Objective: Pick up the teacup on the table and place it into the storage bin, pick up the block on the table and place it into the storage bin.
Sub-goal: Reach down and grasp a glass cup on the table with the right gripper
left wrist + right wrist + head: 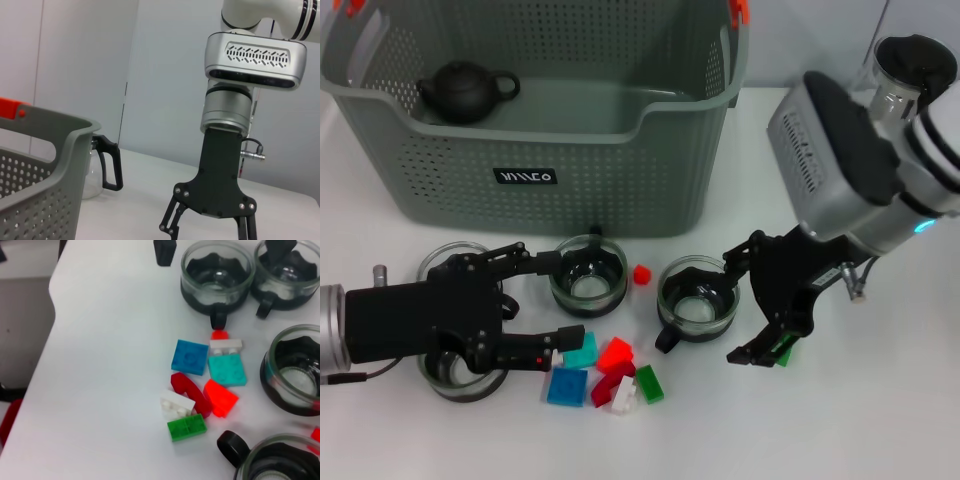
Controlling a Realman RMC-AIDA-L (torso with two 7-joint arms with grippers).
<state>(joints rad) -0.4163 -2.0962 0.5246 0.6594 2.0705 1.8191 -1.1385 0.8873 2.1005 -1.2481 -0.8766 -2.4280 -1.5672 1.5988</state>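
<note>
Storage bin point(535, 120), two grippers and scattered teacups and blocks on a white table point(880, 420).

The grey-green storage bin stands at the table's far side and holds a dark teapot point(465, 90) in its left part. The right gripper point(748, 300), fingers spread open, hangs over a glass teacup point(697, 297) in front of the bin, one finger at the cup's rim and the other beyond it. The left gripper point(558, 300), also open and empty, hangs above three more glass teacups point(588, 275). A cluster of blocks point(610, 372), blue, teal, red, white and green, lies between the cups near the table's front; a small red block point(641, 273) sits apart.
</note>
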